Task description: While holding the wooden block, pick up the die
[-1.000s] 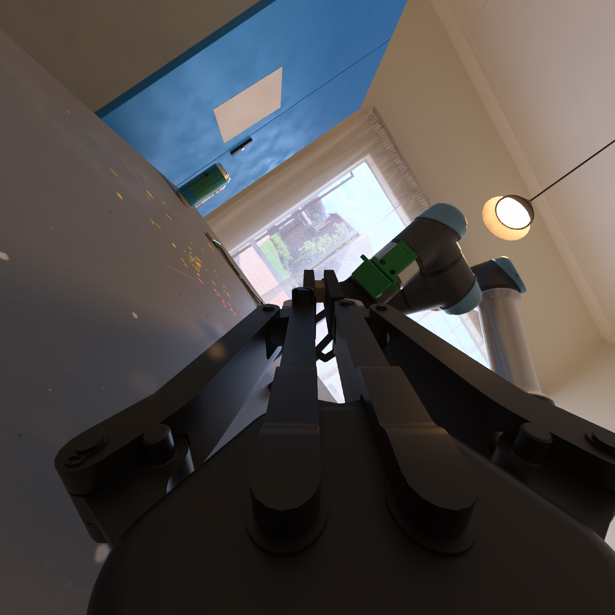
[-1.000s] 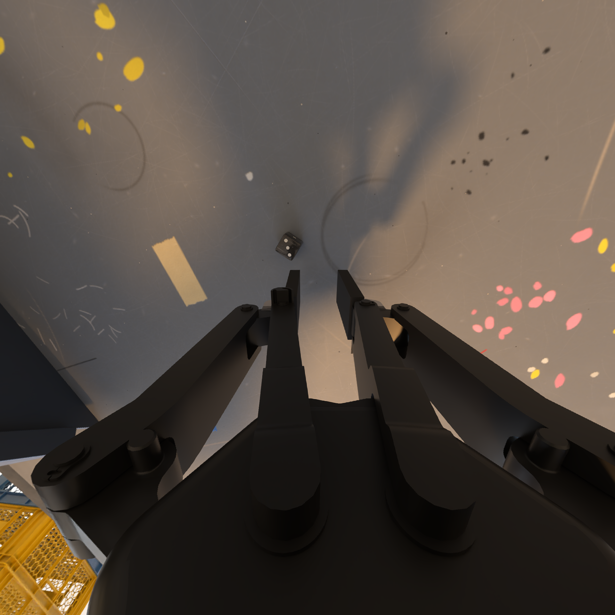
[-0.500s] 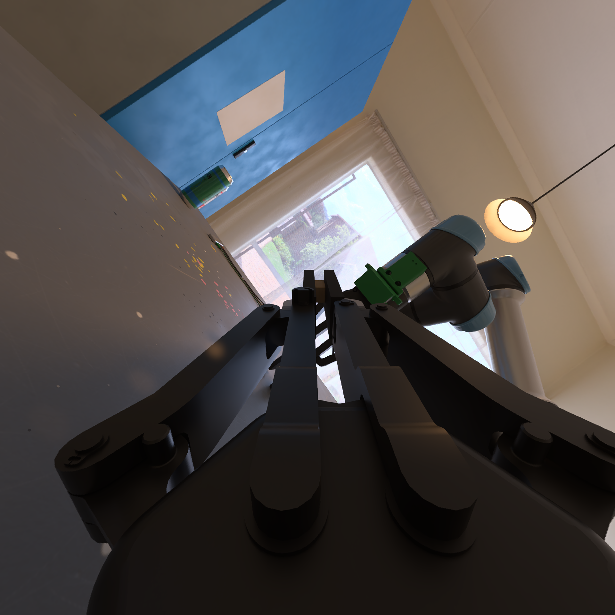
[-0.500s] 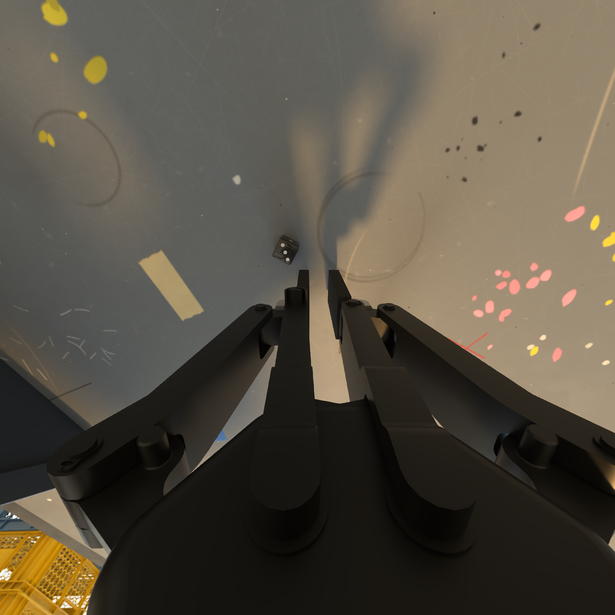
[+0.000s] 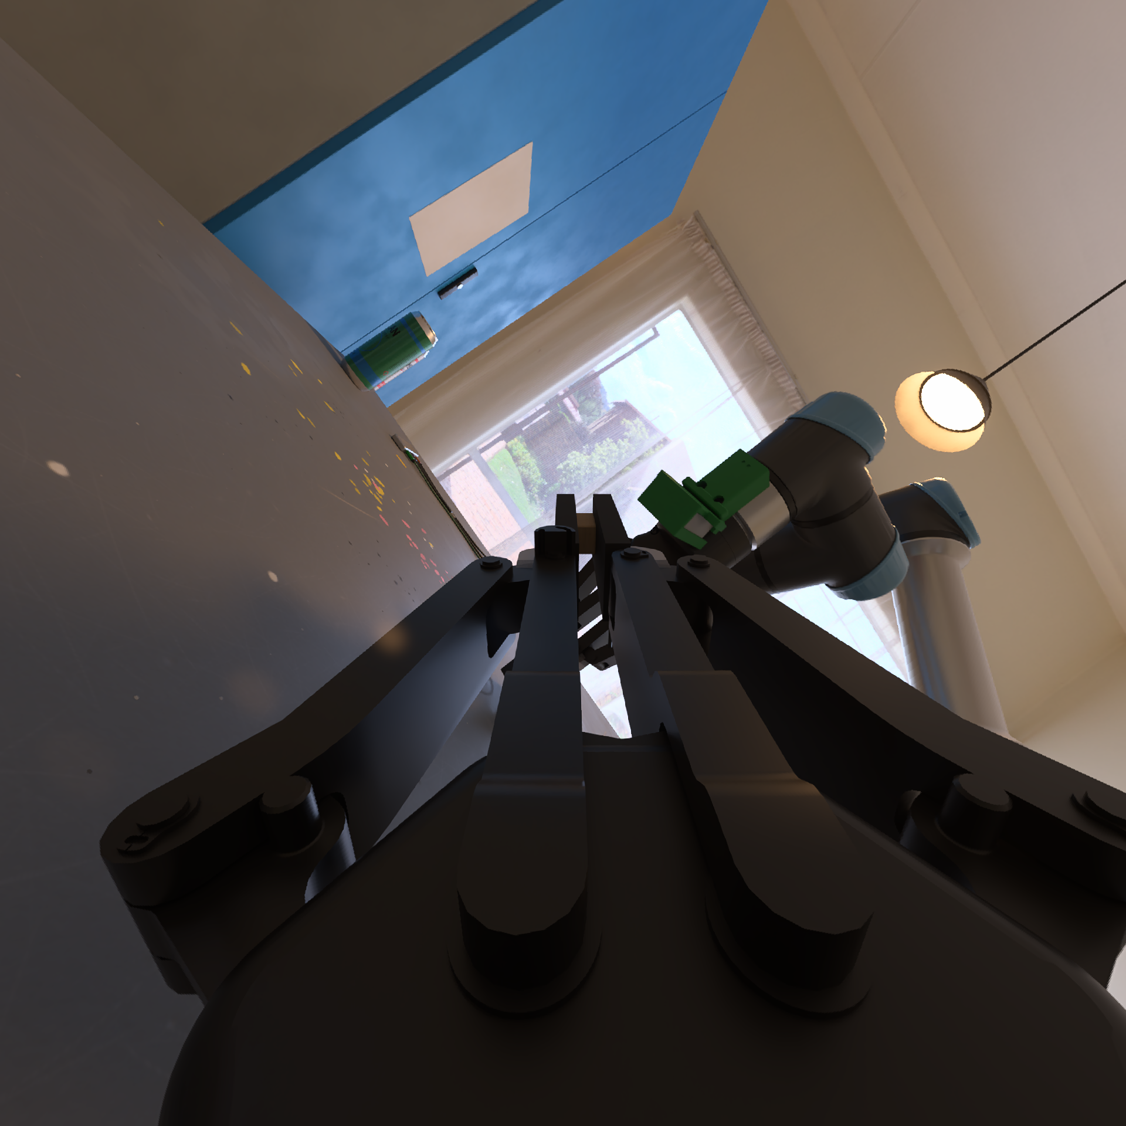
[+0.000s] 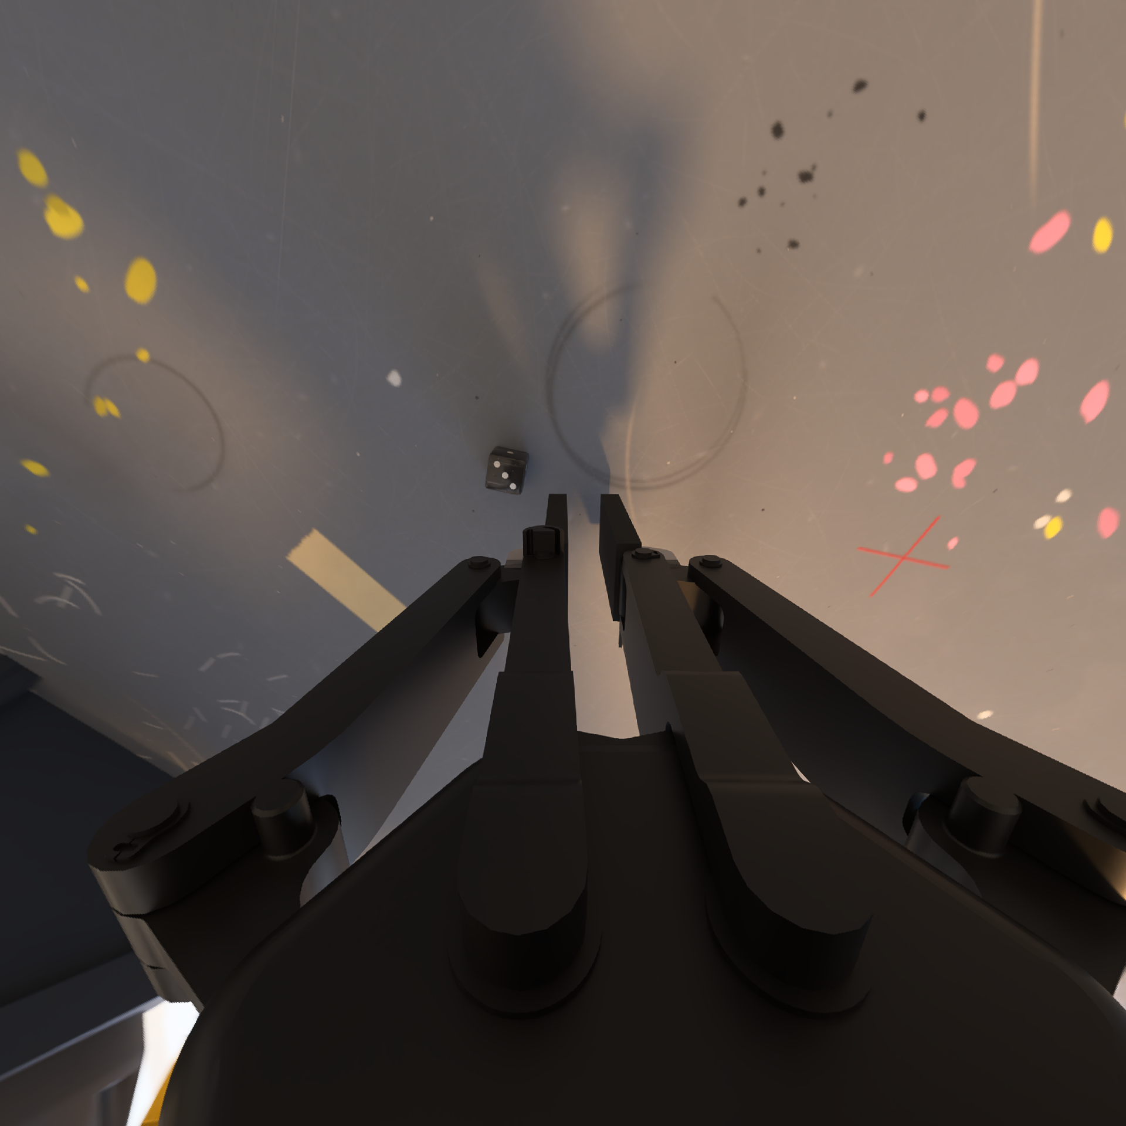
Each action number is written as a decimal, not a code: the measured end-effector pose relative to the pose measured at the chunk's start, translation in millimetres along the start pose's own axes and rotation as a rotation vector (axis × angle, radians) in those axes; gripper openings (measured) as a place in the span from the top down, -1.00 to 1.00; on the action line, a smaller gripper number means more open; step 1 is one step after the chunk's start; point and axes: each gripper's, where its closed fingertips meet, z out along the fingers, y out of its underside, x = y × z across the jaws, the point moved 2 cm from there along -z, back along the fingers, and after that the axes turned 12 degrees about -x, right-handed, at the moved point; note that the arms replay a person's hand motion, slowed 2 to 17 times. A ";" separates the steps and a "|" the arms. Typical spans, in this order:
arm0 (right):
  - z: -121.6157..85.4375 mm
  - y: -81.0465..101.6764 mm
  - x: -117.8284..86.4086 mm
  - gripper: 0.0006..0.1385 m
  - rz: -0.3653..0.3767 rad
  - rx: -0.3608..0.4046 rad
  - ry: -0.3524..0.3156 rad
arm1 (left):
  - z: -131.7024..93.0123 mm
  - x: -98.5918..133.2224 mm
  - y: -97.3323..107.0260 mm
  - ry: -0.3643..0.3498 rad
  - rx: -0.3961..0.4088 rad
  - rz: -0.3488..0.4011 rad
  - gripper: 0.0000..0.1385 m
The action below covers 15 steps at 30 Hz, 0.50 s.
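My left gripper (image 5: 585,513) is shut on the small wooden block (image 5: 585,529), which shows as a tan sliver between the fingertips, held above the grey table (image 5: 183,548). In the right wrist view the black die (image 6: 507,468) with white pips lies on the table (image 6: 304,183). My right gripper (image 6: 584,509) hovers just right of the die. Its fingers are a narrow gap apart with nothing between them, and the die is outside the left fingertip. The right arm with its green mount (image 5: 701,506) shows beyond the left fingers.
A green can (image 5: 390,353) stands at the table's far edge. The table bears yellow (image 6: 140,280) and pink (image 6: 963,414) paint spots, ring marks, a tan tape strip (image 6: 341,579) and a red cross (image 6: 902,557). The table's edge runs at lower left (image 6: 91,701).
My right gripper's fingers have narrowed from a wider gap and the gripper has shifted, so the die now lies more to the left of its left fingertip. The left gripper still holds the block.
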 end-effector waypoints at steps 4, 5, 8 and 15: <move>-4.5 0.6 -3.8 0.80 0.128 0.034 -0.121 | -0.4 -0.5 0.0 -0.003 0.001 0.000 0.88; -5.7 0.9 -4.6 0.80 0.165 0.043 -0.155 | -0.4 -0.6 0.0 -0.003 0.001 0.000 0.88; -8.9 1.9 -6.1 0.80 0.276 0.070 -0.251 | -0.4 -0.5 -0.1 -0.004 0.000 0.000 0.88; -13.4 2.1 -7.9 0.80 0.498 0.160 -0.434 | 0.4 0.9 0.0 0.001 -0.003 0.002 0.88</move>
